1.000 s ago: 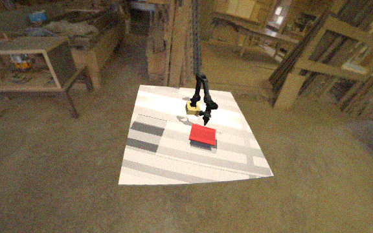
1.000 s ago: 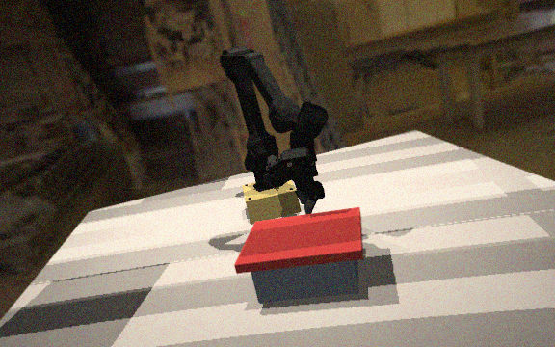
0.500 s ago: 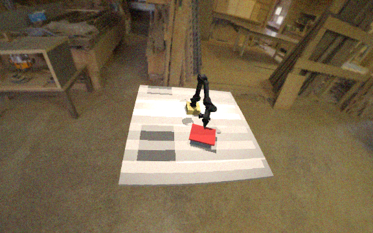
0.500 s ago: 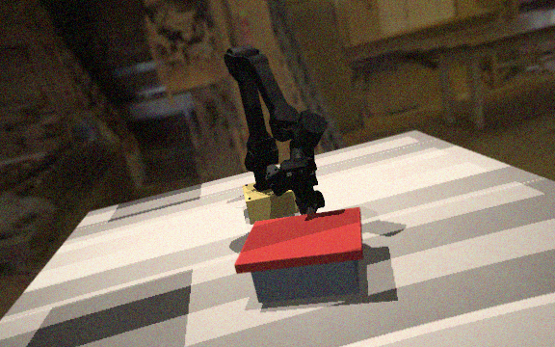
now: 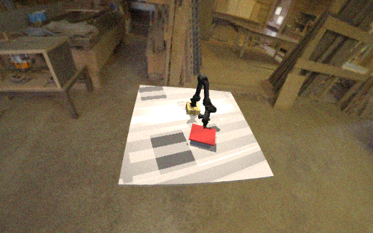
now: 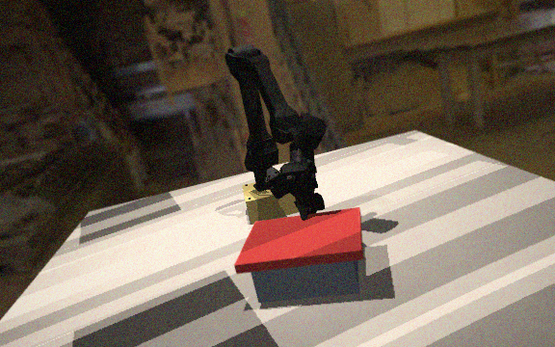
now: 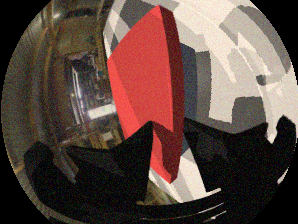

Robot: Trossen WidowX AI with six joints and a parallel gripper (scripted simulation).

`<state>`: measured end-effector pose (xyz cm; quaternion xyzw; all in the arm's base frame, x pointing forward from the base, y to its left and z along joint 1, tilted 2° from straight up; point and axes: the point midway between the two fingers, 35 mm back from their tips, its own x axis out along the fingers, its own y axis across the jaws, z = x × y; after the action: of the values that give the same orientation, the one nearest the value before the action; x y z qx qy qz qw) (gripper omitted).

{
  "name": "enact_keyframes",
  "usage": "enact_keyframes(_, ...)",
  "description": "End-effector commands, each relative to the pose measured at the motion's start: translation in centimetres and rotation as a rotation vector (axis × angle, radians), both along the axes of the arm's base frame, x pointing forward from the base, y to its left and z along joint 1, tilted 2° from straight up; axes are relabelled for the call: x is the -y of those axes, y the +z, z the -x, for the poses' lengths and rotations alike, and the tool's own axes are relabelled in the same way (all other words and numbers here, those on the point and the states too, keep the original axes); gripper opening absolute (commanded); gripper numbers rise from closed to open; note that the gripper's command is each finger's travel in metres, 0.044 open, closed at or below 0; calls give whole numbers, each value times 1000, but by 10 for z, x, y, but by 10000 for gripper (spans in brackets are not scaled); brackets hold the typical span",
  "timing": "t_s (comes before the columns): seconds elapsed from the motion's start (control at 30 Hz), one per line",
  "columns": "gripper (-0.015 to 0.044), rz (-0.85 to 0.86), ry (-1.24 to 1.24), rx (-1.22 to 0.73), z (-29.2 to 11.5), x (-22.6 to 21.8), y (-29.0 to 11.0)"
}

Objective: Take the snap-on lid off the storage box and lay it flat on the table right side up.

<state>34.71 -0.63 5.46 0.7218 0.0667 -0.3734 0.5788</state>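
The red lid [image 5: 203,134] [image 6: 306,241] [image 7: 142,75] sits level on the blue-grey storage box [image 5: 200,144] [image 6: 306,284] [image 7: 189,75], its top side up, its rim standing out past the walls. My gripper [image 5: 204,126] [image 6: 312,212] [image 7: 167,122] is at the lid's far edge, on the arm's side. It is partly open. In the wrist view one finger is on the lid's top side and the other on its underside, with the red rim between them. A narrow gap shows beside the rim; whether the fingertips touch it cannot be told.
The pale table top [image 5: 141,129] [image 6: 451,217] has grey stripes and dark patches on it. The arm's yellow base block [image 5: 193,111] [image 6: 262,210] stands behind the box, near the table's back edge. A dark shadow lies beside the box.
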Motion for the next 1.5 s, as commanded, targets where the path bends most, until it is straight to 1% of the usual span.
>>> enact_keyframes(0.0,142,3,3,0,-1,0,0)
enact_keyframes(0.07,128,3,3,0,-1,0,0)
enact_keyframes(0.23,0,3,3,0,-1,0,0)
enact_keyframes(1.47,0,0,1,-2,3,0,6)
